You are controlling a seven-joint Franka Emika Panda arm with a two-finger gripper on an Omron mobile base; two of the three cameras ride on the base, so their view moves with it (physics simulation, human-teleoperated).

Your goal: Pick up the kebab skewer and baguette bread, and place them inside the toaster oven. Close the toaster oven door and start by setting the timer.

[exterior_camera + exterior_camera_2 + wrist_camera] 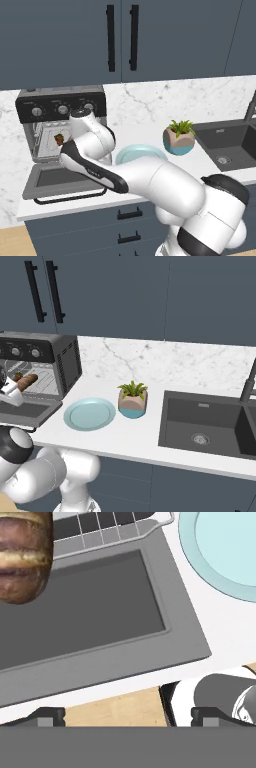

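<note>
Gripper (127, 717) jaws wide apart, holding nothing, above lowered oven door (90, 612). Baguette (27, 380) lies on rack (107, 529) inside oven (60, 107). Plate (90, 413) beside door.

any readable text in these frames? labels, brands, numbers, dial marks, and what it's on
None legible.
Toaster oven knob panel: faint pale ticks around the three knobs, too small to read.
Toaster oven door: plain grey frame and dark glass, no print.
Plate, plant pot, sink, cabinets: no markings.
</note>
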